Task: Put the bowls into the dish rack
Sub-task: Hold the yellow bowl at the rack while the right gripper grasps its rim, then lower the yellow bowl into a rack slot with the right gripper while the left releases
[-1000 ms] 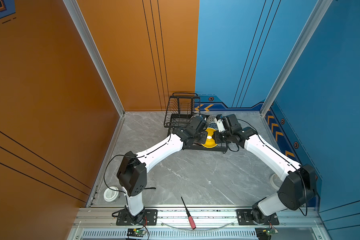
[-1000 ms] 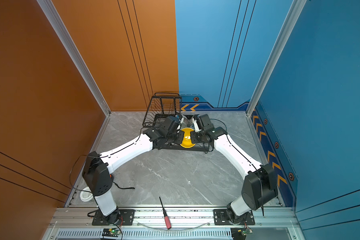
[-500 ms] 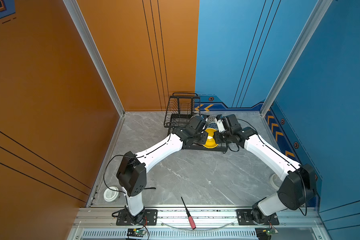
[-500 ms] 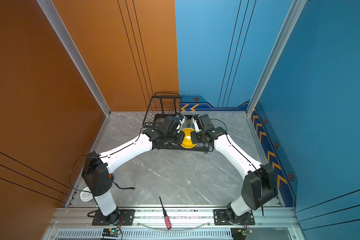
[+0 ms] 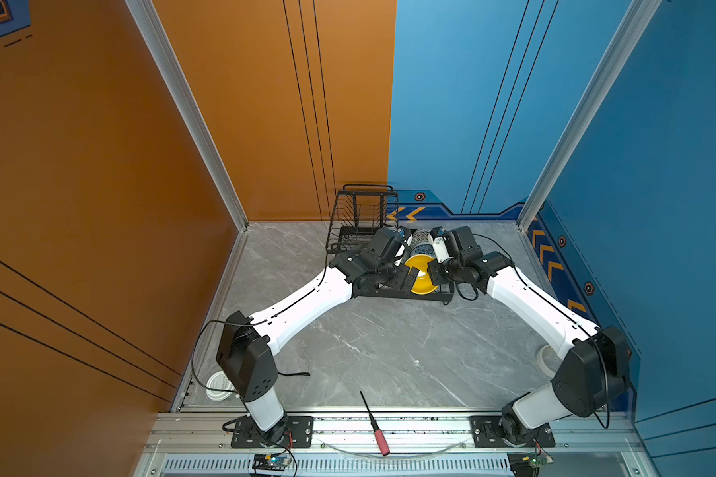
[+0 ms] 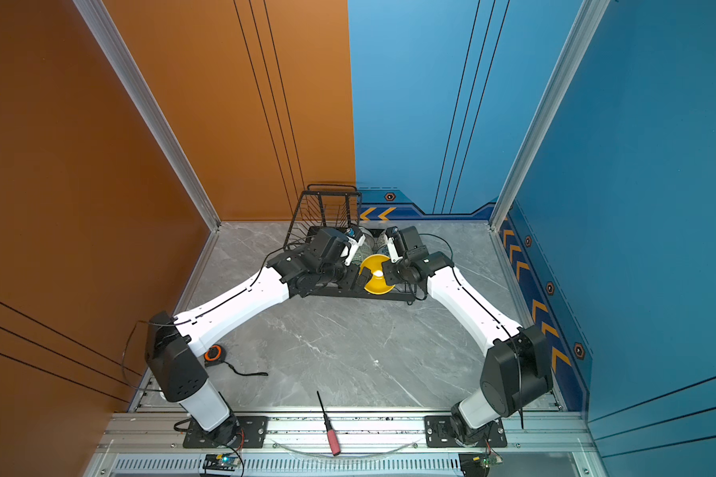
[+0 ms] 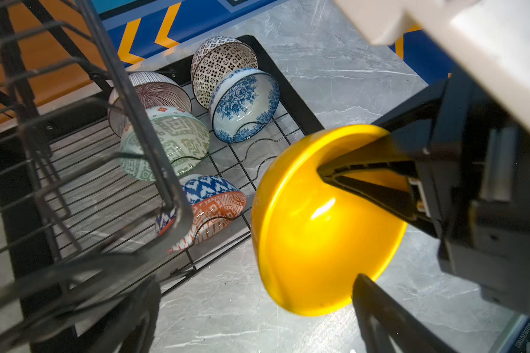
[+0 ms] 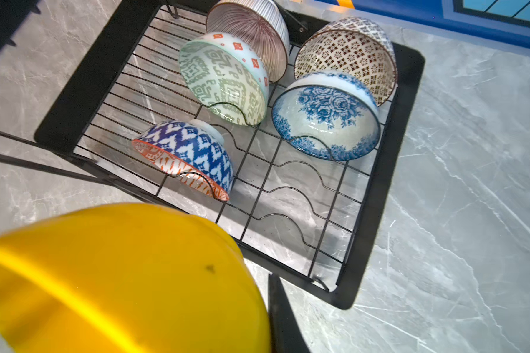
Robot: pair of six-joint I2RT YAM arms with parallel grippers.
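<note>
**Dish rack** (image 8: 410, 70): black wire with a flat-framed base. It stands on the grey marbled table (image 5: 389, 351) at the far middle, close to the back wall. Its upper basket (image 5: 362, 212) rises at the left end.

**Bowls racked:** five, all on edge in the base slots.
- Row nearer the basket:
  - pink striped bowl (image 8: 251, 27), farthest back
  - green-and-white bowl (image 8: 224, 79), just in front of it and overlapping it
  - orange-and-blue bowl (image 8: 187, 152), nearest and apart from the green one
- Outer row:
  - dotted bowl (image 8: 346, 52), at the far corner by the frame
  - blue floral bowl (image 8: 325, 119), just in front of it

**Open room in the rack:** the base wires in front of the blue floral bowl lie bare up to the near frame edge.

**Yellow bowl** (image 7: 318, 229): held on edge at the near end of the base, beside the orange-and-blue bowl. In both top views it overlaps the near frame. Whether it touches the wires cannot be told.

**Right gripper** (image 7: 325, 171): clenched on the yellow bowl's wall. One black finger lies across the yellow surface and the other is hidden.

**Left gripper** (image 7: 256, 279): released, jaws spread wide. One finger is just beside the bowl's lower rim.

**Table in front of the rack:** open to the near rail, where a screwdriver (image 5: 375, 425) lies.
</note>
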